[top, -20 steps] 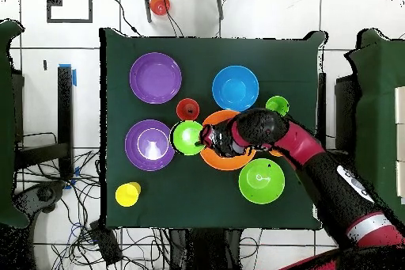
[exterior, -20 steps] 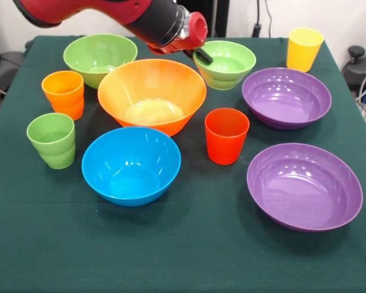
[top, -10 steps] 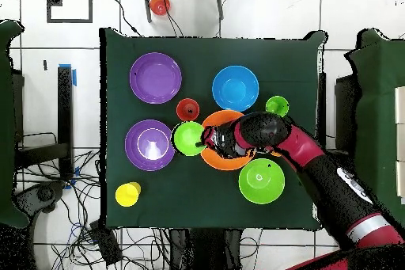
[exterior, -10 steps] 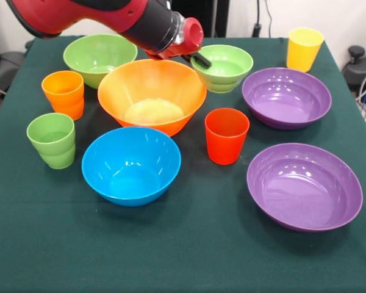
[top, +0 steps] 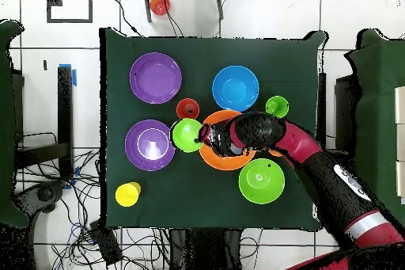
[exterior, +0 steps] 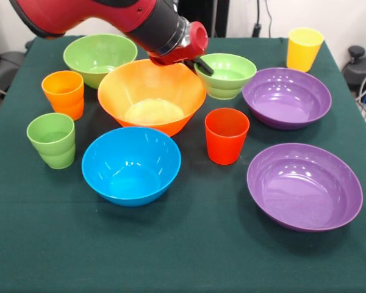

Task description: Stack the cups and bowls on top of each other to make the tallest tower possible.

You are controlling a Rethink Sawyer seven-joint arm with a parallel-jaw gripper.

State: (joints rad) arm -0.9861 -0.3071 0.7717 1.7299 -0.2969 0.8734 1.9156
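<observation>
My gripper [exterior: 201,65] is shut on the near-left rim of the small light-green bowl [exterior: 229,76], between the large orange bowl [exterior: 119,82] and a purple bowl [exterior: 287,96]. In the overhead view the gripper [top: 207,135] sits over the orange bowl's [top: 217,160] edge beside the small bowl [top: 187,135]. The blue bowl [exterior: 131,165], medium green bowl [exterior: 99,55] and second purple bowl [exterior: 305,186] stand apart. The orange cup [exterior: 63,93], green cup [exterior: 51,140], red cup [exterior: 226,135] and yellow cup [exterior: 304,49] stand singly. Nothing is nested.
The green-clothed table [exterior: 189,256] ends close behind the yellow cup and the medium green bowl. My arm [top: 316,164] crosses above the orange bowl. A small orange-red thing [top: 160,4] sits on the floor beyond the table, with cables [top: 95,235] beside it.
The small light-green bowl has shifted a little toward the camera with the gripper on its rim. The wrist has dipped lower over the orange bowl's far edge.
</observation>
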